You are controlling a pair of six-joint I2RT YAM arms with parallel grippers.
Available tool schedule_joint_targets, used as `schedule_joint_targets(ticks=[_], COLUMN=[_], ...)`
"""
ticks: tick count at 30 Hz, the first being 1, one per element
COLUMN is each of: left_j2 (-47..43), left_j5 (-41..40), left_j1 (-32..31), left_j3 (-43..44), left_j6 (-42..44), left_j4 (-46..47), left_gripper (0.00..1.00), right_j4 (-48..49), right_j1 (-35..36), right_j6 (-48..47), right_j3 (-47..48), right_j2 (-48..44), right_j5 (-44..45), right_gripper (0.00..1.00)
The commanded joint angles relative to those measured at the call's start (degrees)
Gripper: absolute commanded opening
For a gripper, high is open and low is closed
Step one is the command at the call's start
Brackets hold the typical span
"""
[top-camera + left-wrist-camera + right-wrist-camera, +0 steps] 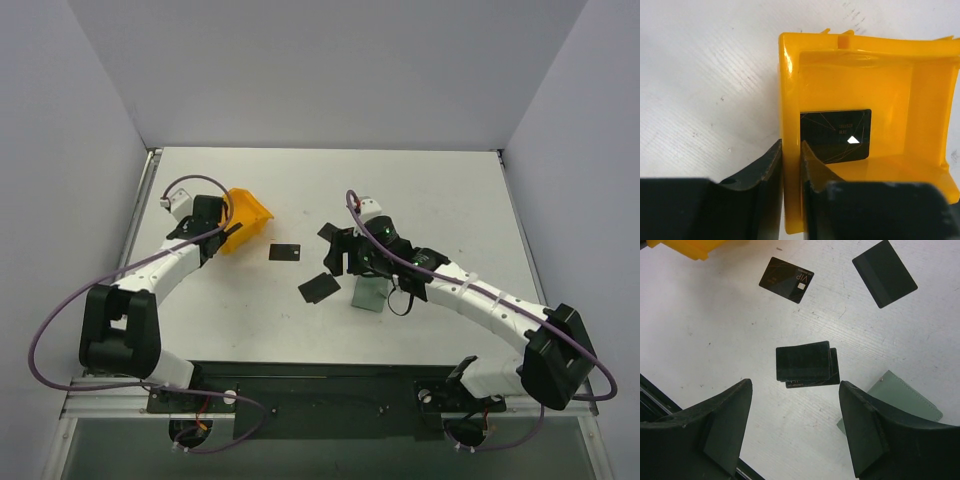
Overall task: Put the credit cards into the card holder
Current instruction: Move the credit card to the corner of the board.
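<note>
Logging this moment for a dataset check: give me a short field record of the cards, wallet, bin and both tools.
left tool: shut on the side wall of the orange bin
right tool: open, holding nothing, above the stacked cards
in bin: one black card
stack: two overlapping, on the table
loose cards: VIP card, plain card, apart
card holder: flat on table beside the stack

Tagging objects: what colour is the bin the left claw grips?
Orange-yellow; the bin shows best in the left wrist view.
</note>
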Motion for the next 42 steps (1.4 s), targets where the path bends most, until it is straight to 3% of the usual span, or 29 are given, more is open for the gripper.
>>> schedule_joint_targets(ticks=[1, 2, 4, 8, 15, 20, 25, 32, 37, 42], left_j2=[3.85, 3.94, 3.59, 1.4, -6.07, -13.88, -20.39, -20.84, -18.47, -18.38], left_j5=[2.1, 2.19, 2.72, 3.95, 6.94, 5.01, 2.9, 2.37, 4.21, 5.18], left_j1=[0.28, 0.28, 0.28, 0.28, -0.51, -5.24, -10.26, -10.79, -10.79, -10.88], left_j3=[4.85, 4.24, 2.58, 0.2, -3.93, -8.15, -10.88, -13.07, -14.22, -15.62], left_j6=[-0.27, -0.62, -0.97, -1.41, -1.33, -3.34, -5.54, -6.69, -6.69, -7.3], left_j4=[1.86, 1.77, 2.47, 2.91, 1.77, -0.34, -2.8, -4.04, -1.4, 0.62], left_gripper=[0.36, 0.46, 0.57, 0.67, 0.68, 0.66, 0.66, 0.64, 0.5, 0.48], right_j4=[-1.68, -2.38, -3.26, -5.64, -8.61, -11.0, -11.26, -13.54, -17.58, -21.28], right_j1=[-0.77, -0.95, -1.3, -4.54, -8.86, -8.86, -6.4, -4.64, -4.29, -4.03], right_j6=[-0.19, 0.16, 0.6, 2.7, -1.49, -0.72, -5.37, -9.41, -11.79, -13.11], right_j3=[-0.05, 0.13, 1.0, 3.19, 16.19, 26.22, 33.33, 44.58, 51.09, 57.16], right_j2=[-1.06, -0.45, 0.69, 4.55, 21.13, 32.75, 39.1, 49.63, 56.05, 60.63], right_j5=[2.81, 3.34, 4.39, 5.73, -2.1, -2.1, -8.25, -12.55, -14.75, -17.13], right_gripper=[0.66, 0.66, 0.66, 0.65, 0.62, 0.6, 0.57, 0.46, 0.43, 0.42])
